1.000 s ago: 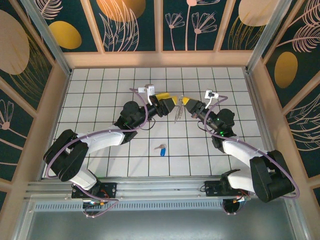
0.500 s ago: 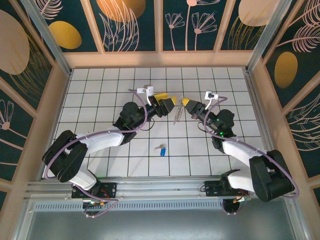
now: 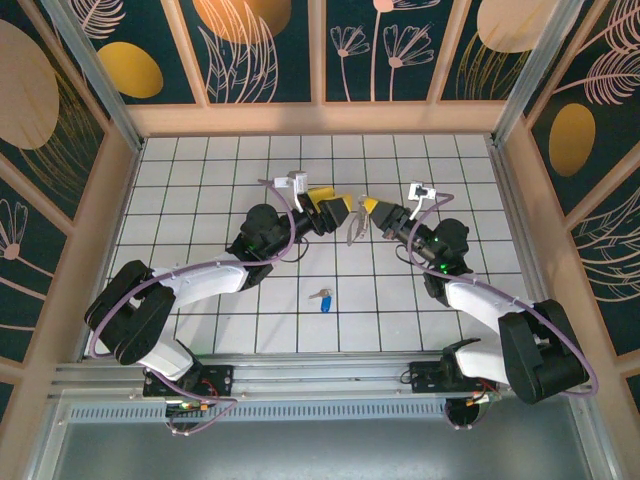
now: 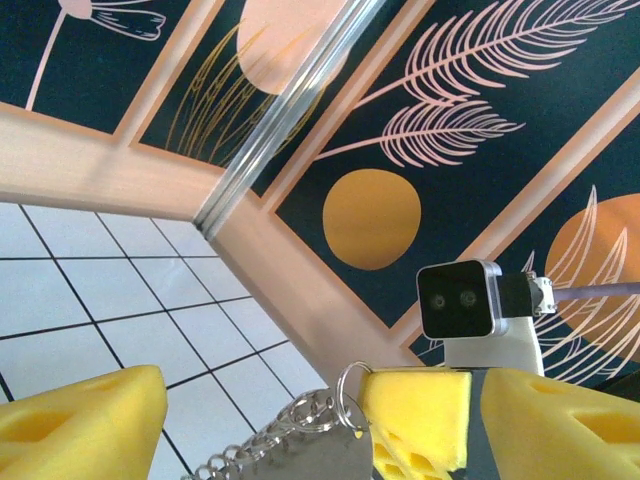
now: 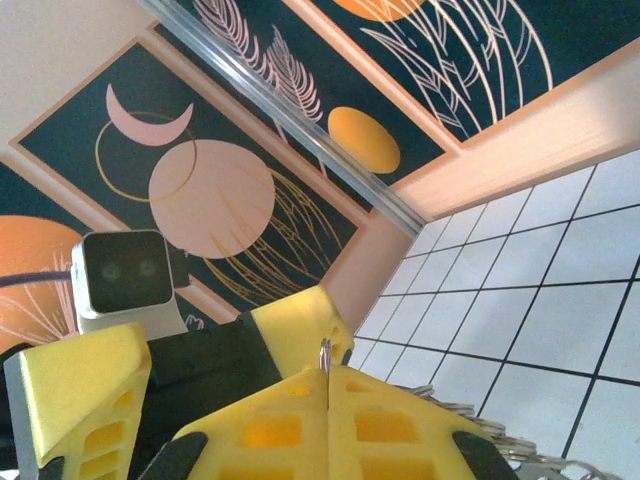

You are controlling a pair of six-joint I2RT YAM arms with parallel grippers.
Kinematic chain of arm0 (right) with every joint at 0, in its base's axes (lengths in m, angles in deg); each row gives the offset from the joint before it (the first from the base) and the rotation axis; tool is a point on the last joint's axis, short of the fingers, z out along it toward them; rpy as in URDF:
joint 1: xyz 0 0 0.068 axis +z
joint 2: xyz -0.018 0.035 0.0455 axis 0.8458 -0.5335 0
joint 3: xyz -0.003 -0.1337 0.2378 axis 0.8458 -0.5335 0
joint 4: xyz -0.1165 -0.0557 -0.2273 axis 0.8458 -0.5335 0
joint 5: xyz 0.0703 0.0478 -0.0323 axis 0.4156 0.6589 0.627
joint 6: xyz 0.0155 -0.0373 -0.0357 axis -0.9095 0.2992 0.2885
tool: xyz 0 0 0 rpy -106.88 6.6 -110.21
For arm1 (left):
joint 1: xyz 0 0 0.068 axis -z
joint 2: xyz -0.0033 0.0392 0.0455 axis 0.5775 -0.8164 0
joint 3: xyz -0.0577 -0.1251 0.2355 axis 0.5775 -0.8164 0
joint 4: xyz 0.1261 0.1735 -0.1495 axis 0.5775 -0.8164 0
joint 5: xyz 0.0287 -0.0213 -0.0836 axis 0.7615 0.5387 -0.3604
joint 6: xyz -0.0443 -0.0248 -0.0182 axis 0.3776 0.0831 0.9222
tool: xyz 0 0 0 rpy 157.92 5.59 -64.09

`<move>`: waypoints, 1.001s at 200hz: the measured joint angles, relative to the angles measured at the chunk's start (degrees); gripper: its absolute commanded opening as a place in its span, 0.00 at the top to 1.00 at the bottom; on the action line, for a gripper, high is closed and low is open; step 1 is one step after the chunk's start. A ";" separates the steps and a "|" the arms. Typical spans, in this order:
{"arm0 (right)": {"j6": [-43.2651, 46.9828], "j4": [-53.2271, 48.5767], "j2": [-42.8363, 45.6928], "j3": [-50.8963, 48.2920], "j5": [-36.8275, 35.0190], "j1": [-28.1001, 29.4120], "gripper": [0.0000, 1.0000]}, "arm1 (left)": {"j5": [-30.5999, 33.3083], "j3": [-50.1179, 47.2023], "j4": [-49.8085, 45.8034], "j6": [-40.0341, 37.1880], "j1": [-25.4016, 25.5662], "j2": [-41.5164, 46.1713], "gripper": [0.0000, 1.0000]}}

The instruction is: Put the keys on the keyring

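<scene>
top view: the right tool [image 3: 366,206] pinches the keyring [image 3: 353,232], a thin pale loop hanging just beside the wide-spread left tool [image 3: 345,208]; the blue-headed key [image 3: 323,298] lies on the tiled counter [image 3: 200,180], well apart. left wrist: the keyring's silvery links [image 4: 262,447] sit between yellow fingers [image 4: 80,420]. right wrist: its ring is clamped between pads [image 5: 280,420].

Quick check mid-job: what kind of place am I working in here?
Likely a staged tabletop robot cell, not a real room: a white tiled floor, dark botanical-print wall panels in wooden frames, and an aluminium rail along the near edge.
</scene>
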 measured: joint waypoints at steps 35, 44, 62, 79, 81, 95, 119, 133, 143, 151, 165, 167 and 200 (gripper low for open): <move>-0.04 0.00 0.00 0.00 1.55 0.00 1.00 | -1.14 -0.13 -0.02 0.09 -0.31 -0.04 0.24; -0.04 0.00 0.00 0.00 1.77 0.00 1.00 | -1.81 -0.11 0.00 0.11 -0.39 -0.11 0.25; -0.07 0.00 0.13 0.00 2.08 0.00 1.00 | -3.13 -0.13 0.02 0.26 -0.44 -0.22 0.29; -0.24 -0.02 0.57 0.00 2.45 0.00 1.00 | -4.37 -0.11 0.02 0.48 -0.48 -0.22 0.31; -0.33 -0.02 0.66 0.00 2.45 0.00 1.00 | -4.46 -0.11 0.02 0.48 -0.48 -0.22 0.31; -0.61 -0.02 1.22 0.00 2.62 0.00 1.00 | -5.29 -0.11 0.26 0.55 -0.48 -0.48 0.32; -0.98 -0.02 2.19 0.00 2.64 0.00 1.00 | -6.82 -0.11 0.79 1.05 -0.48 -1.57 0.33; -1.03 -0.02 2.51 0.00 2.64 0.02 1.00 | -7.89 -0.11 1.62 1.57 -0.48 -2.47 0.34; -1.11 -0.02 2.73 0.00 2.71 0.02 1.00 | -8.81 -0.11 2.12 1.86 -0.48 -3.06 0.34; -1.14 -0.02 2.84 0.02 2.86 0.04 1.00 | -9.38 -0.11 2.49 2.14 -0.48 -3.45 0.34; -1.16 -0.04 2.91 0.04 3.04 0.22 1.00 | -10.58 -0.09 3.30 2.69 -0.48 -4.09 0.35; -1.14 -0.04 2.91 0.04 3.02 0.24 1.00 | -10.64 -0.09 3.37 2.75 -0.48 -4.15 0.35; -1.14 -0.04 2.91 0.04 3.04 0.76 1.00 | -12.39 -0.07 5.62 3.78 -0.48 -4.63 0.38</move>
